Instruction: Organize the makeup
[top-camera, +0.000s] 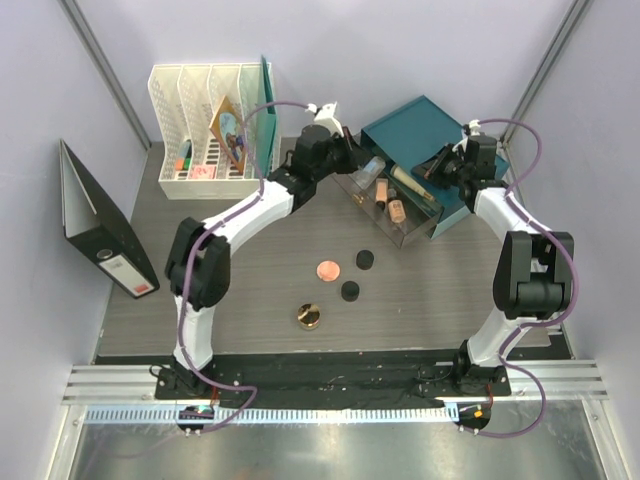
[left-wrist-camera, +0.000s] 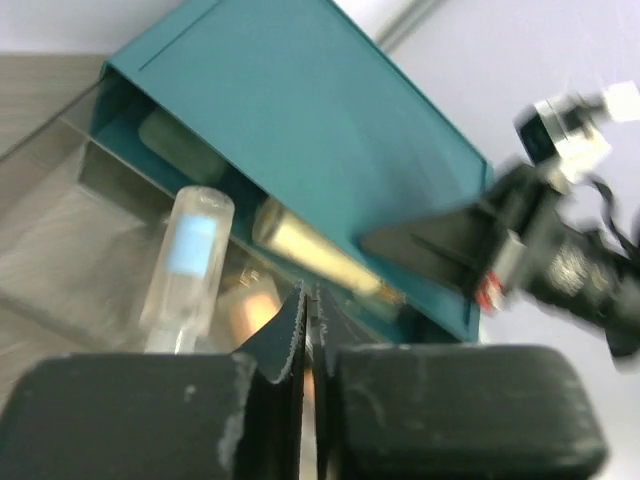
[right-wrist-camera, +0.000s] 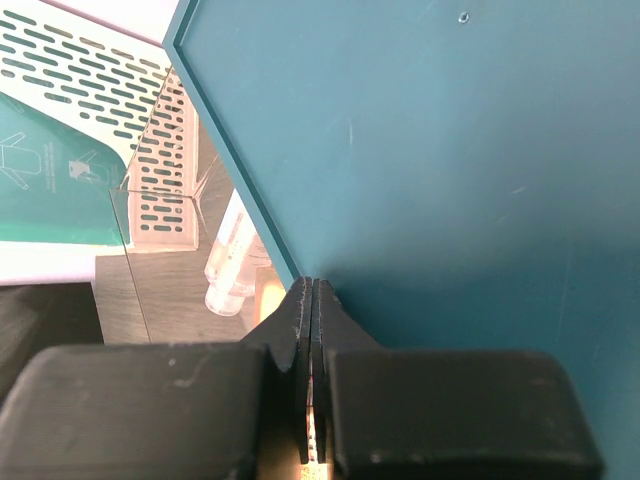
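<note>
On grey table (top-camera: 420, 310), pale walls (top-camera: 400, 50) around; left fingers (left-wrist-camera: 285, 340), right fingers (right-wrist-camera: 297, 330) pressed together

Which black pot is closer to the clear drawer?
The far black pot, just right of the coral compact; the near black pot sits toward the gold jar.
</note>
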